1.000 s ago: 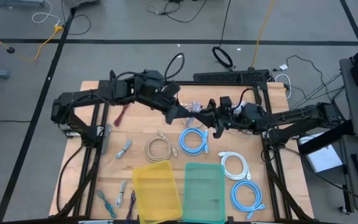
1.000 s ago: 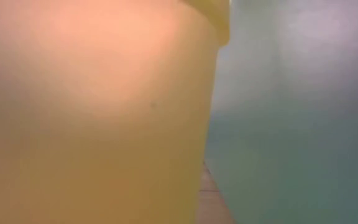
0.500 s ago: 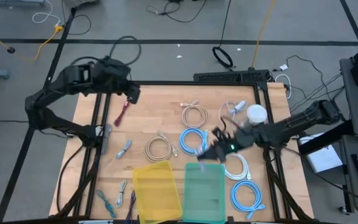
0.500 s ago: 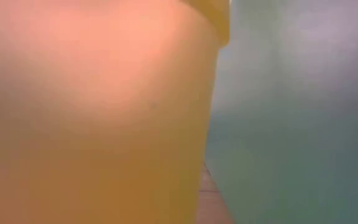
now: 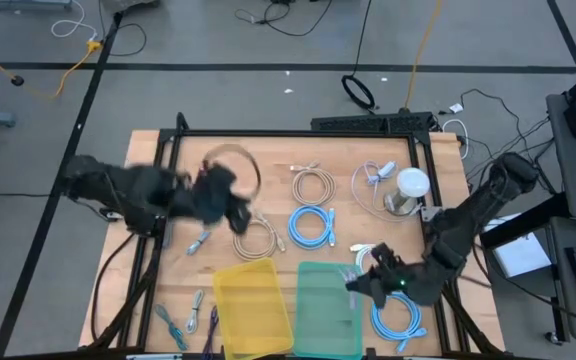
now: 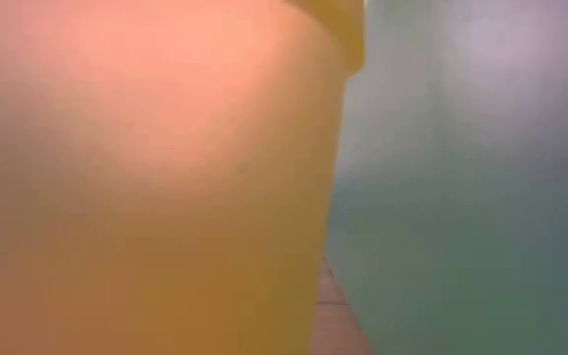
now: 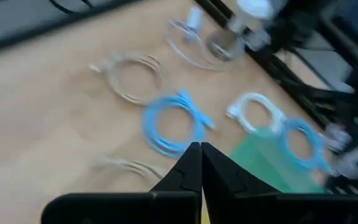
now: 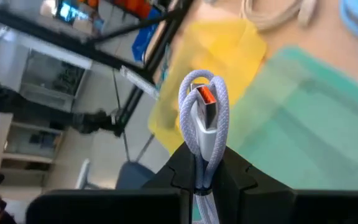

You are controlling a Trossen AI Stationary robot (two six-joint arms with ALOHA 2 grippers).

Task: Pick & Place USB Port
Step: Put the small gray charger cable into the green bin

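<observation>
Pale wooden worktop (image 5: 143,245) carries everything, and at its left side the left pincer (image 5: 236,218) hangs blurred above a beige coiled cable (image 5: 255,238), its two dark fingers (image 7: 194,171) pressed flat together with nothing between them. Near the front edge a translucent yellow plastic bin (image 5: 251,305) sits just beside a translucent green plastic bin (image 5: 330,308), the pair filling the low view almost entirely. Behind them lie a second beige coiled cable (image 5: 313,184), a bright blue coiled cable (image 5: 312,227) and a clear looped cable with a white plug (image 5: 375,180), next to a white-topped round canister (image 5: 408,191). Right of the green bin rest a white coiled cable (image 5: 376,265) and another blue coiled cable (image 5: 398,315). The right pincer (image 5: 354,284) hovers over the green bin's right rim, clamped narrowly on a pale grey bundled USB cable (image 8: 202,118) whose orange-tongued plug points outward from the fingers, held above the two bins.
</observation>
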